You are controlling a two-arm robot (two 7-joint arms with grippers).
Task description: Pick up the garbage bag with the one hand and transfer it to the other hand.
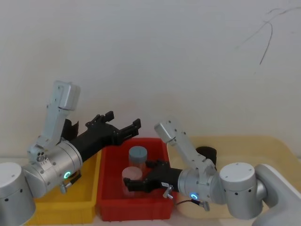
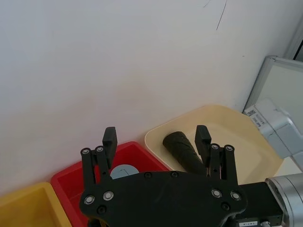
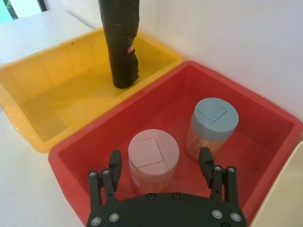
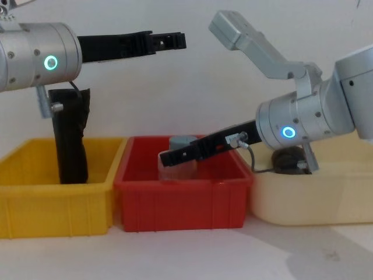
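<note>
Left gripper [image 4: 175,39]: long black slim fingers, spread apart with nothing between them, held high above the bins. It sits on a thick silver-grey arm with a green-teal ring light [image 4: 50,62]. In the head view it [image 1: 126,123] points out over the far edge of the red bin [image 1: 160,207]. The left wrist view shows both fingertips [image 2: 110,137] as flat black pads, well apart.

Right gripper [image 4: 169,156]: black, slim, on a silver-grey arm with a blue ring light [image 4: 288,132] and a thin cable. It angles down into the red bin, fingers apart and not touching anything. In the right wrist view it [image 3: 161,163] straddles the pink-lidded jar [image 3: 153,158] from just above.

Garbage bag [image 2: 184,152]: straight black cylinder of crinkly plastic, lying on its side in the cream tray [image 2: 246,137], a smooth rounded-corner tub to the right of the red bin. In the chest view only its dark end [image 4: 288,160] shows behind the right arm.

Red bin: glossy rectangular plastic, holds two squat round jars, pink lid and grey-blue-lidded jar [image 3: 214,125], standing just beside each other.

Yellow bin [image 3: 57,94]: same moulded plastic, left of the red one. A second black roll [image 3: 120,42] with a ragged top stands upright in it.
</note>
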